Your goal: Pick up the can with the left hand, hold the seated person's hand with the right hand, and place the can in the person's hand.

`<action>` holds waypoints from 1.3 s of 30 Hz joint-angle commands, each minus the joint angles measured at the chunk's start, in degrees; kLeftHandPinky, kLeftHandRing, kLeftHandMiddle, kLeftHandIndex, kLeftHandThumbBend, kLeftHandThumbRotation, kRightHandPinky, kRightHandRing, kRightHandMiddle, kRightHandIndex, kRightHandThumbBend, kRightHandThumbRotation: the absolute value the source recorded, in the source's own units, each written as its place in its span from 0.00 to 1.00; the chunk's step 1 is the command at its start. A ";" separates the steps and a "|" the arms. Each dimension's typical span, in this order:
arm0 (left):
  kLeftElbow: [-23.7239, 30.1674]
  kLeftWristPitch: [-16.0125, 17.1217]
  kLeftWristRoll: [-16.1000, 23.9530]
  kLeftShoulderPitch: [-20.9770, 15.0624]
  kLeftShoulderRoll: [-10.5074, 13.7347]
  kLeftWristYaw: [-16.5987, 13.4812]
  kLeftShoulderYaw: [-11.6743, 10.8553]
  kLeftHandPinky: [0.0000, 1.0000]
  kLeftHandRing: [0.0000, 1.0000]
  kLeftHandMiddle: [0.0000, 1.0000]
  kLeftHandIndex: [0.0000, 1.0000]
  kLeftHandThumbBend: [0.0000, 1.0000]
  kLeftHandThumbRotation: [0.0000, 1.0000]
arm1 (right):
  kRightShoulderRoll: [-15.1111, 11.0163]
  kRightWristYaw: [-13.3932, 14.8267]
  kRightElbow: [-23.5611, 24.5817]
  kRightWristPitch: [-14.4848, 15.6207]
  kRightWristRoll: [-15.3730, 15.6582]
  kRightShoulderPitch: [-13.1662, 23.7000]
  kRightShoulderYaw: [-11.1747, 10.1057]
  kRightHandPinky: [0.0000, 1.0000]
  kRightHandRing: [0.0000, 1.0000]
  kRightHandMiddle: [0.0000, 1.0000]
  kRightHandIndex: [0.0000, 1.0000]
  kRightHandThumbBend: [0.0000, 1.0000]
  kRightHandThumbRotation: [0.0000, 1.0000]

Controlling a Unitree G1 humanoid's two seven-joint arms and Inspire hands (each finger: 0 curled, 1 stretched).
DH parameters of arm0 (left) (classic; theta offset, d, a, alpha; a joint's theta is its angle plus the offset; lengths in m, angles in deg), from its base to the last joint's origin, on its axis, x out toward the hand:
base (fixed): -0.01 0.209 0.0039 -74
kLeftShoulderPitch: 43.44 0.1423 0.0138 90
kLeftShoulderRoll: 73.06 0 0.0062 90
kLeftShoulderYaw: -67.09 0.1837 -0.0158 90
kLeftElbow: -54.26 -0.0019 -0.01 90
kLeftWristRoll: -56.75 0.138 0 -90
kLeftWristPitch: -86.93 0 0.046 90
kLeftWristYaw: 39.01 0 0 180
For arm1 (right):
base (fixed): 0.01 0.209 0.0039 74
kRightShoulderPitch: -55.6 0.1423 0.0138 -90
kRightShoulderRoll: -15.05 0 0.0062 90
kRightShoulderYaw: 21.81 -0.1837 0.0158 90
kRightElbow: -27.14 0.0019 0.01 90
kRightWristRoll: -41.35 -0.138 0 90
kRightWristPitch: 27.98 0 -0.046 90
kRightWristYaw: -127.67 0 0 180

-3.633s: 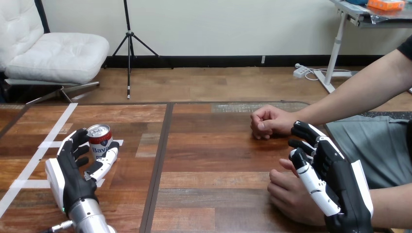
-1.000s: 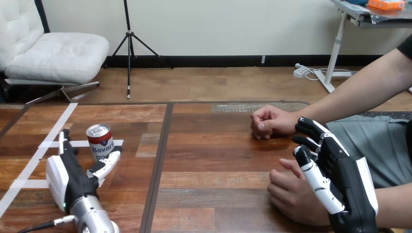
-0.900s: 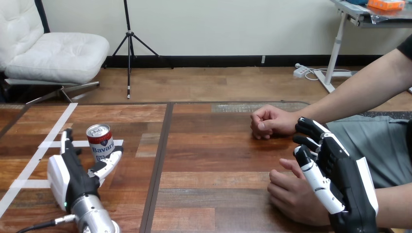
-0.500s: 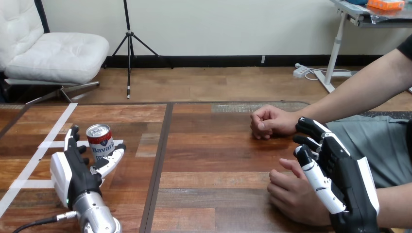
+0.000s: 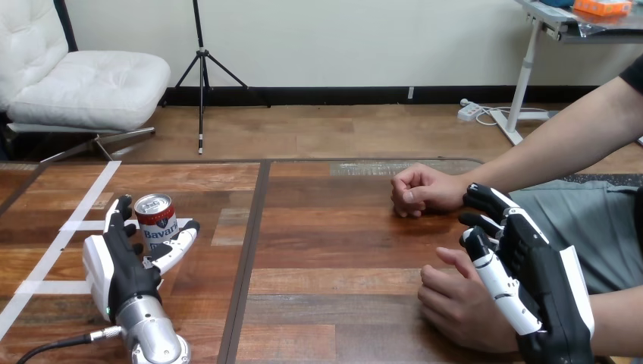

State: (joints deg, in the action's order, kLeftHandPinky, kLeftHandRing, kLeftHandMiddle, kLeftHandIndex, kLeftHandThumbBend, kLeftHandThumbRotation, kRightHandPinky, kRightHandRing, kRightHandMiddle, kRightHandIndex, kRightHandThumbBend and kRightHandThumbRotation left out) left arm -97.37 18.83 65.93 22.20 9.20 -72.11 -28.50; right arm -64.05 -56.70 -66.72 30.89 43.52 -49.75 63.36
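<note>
One can [image 5: 155, 221] is standing upright at lower left, lid up. Spread, the left hand [image 5: 115, 264] is flanking it; the right hand [image 5: 532, 267] is open above the person's lower hand [image 5: 455, 305].

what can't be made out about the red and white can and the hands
Head view, red and white metal can: its lower edge, hidden behind the left hand.
Head view, person's nearer hand: its back and wrist, covered by the right hand; whether they touch cannot be told.
Head view, right hand: its wrist, cut off by the bottom edge.
</note>
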 commanded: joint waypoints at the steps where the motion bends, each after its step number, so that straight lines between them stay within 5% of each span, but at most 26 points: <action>1: -0.44 2.29 -0.67 -4.79 0.19 0.72 -0.40 0.75 0.85 0.87 0.86 0.72 0.01 | -1.17 -0.17 2.67 -0.99 -0.24 1.96 -0.25 0.70 0.80 0.85 0.83 0.56 0.65; 39: -2.67 4.49 -1.33 -6.16 0.54 -0.29 -0.16 0.72 0.78 0.78 0.77 0.71 0.00 | -0.97 -0.13 3.25 -1.01 0.01 1.72 -0.09 0.71 0.80 0.85 0.83 0.55 0.65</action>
State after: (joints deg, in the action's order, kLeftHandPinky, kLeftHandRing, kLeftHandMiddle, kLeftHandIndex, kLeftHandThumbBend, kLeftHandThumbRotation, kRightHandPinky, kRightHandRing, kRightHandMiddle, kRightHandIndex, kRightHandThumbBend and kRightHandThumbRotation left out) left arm -99.56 21.46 64.24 21.35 9.14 -72.13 -28.57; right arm -64.05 -56.79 -66.21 30.90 43.70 -49.91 63.37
